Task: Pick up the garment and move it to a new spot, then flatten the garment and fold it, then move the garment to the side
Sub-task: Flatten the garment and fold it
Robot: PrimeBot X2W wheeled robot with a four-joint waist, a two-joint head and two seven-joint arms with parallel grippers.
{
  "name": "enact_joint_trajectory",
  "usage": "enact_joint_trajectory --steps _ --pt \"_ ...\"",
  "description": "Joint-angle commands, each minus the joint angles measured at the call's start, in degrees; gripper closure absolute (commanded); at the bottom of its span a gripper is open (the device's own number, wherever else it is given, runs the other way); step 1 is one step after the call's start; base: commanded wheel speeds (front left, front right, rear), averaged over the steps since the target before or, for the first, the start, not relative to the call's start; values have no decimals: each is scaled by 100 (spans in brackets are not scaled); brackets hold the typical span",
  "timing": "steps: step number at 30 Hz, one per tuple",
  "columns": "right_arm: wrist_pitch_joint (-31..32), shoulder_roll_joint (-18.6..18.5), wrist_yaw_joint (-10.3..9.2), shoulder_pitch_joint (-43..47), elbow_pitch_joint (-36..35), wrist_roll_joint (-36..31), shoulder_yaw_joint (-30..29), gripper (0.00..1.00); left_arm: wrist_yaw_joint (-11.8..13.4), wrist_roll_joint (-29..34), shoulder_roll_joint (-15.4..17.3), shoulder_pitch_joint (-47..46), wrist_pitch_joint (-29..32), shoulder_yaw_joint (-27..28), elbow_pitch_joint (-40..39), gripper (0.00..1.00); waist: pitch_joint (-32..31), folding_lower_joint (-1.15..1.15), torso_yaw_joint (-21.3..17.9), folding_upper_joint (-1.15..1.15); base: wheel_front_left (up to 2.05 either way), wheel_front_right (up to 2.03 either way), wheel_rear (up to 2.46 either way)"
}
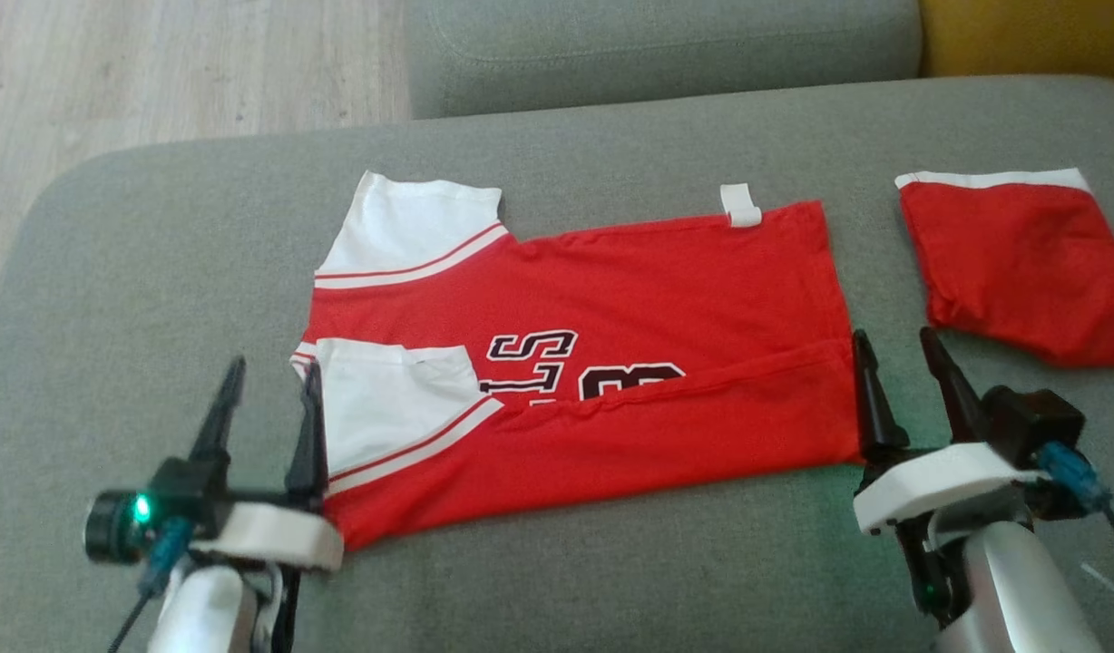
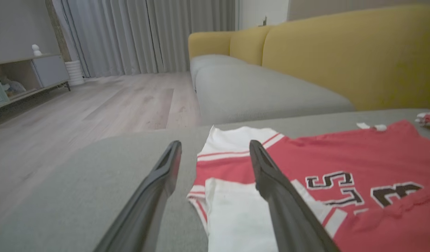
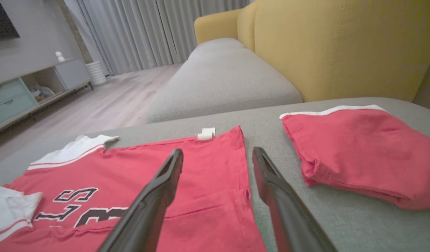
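Across the grey sofa cushion (image 1: 112,299), the red-and-white fabric jersey (image 1: 630,299) runs nine to three o'clock, its ends beside the left gripper (image 1: 277,363) and right gripper (image 1: 893,333), both spread empty, equally near.

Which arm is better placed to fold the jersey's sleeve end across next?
Left, probably: the open left gripper sits at the white sleeve of the red lettered jersey; the open right gripper is at its hem end.
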Motion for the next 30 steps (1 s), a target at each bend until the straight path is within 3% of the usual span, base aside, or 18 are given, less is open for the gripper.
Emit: enact_joint_trajectory --steps 1,9,13,17,20,24,30 --pt "-273 -29 -5 -143 -197 114 207 0 44 1 1 -297 -66 378 -541 0 79 0 -19 0 0 0 0" --pt "-634 -29 -5 -337 -273 225 349 0 -324 290 119 -626 -70 416 -932 0 561 0 -108 0 0 0 0" --pt "-707 -29 -5 -493 -380 167 348 0 -713 375 525 -1421 120 192 -512 0 1036 0 -200 0 0 0 0" --pt "-766 -29 -5 -647 -516 251 339 0 -888 236 1011 -2575 793 -186 -6 0 1566 0 -335 0 0 0 0" --pt "-795 -29 -5 -749 -581 329 454 0 -906 -116 1394 -3343 1297 -807 404 0 1885 0 -493 0 0 0 0" --pt "-812 -29 -5 -892 -658 379 594 0 -909 -1102 1896 -4175 1921 -1698 820 0 2291 0 -711 0 0 0 0" --pt "-820 -29 -5 -1008 -899 485 591 0 -910 -2087 2566 -4997 2328 -2552 1326 0 2681 0 -965 0 0 0 0"
